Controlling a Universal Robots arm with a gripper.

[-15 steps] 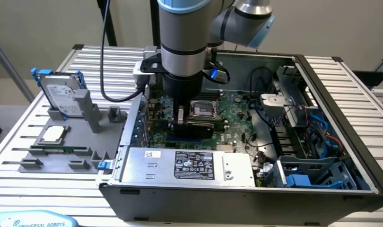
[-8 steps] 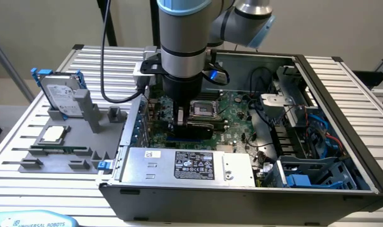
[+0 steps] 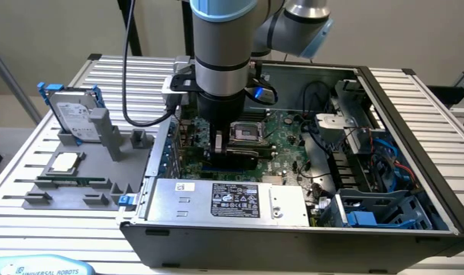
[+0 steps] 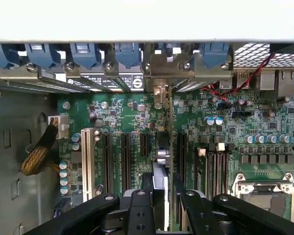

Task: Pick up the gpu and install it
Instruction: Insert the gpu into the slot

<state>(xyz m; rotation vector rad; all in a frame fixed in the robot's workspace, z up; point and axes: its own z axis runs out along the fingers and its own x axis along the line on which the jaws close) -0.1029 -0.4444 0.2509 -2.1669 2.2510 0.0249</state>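
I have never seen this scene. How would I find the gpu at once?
Look into the open computer case, at the green motherboard with its row of long black slots. The gpu is the thin card standing on edge between the gripper fingers, reaching to the case's back wall. The neighbouring slots are empty.

Ribbed aluminium slatted table (image 3: 415, 97). On it: open black steel computer case (image 3: 293, 238), centre-right; flat grey plastic parts fixture (image 3: 71, 192) near the exterior view's left.
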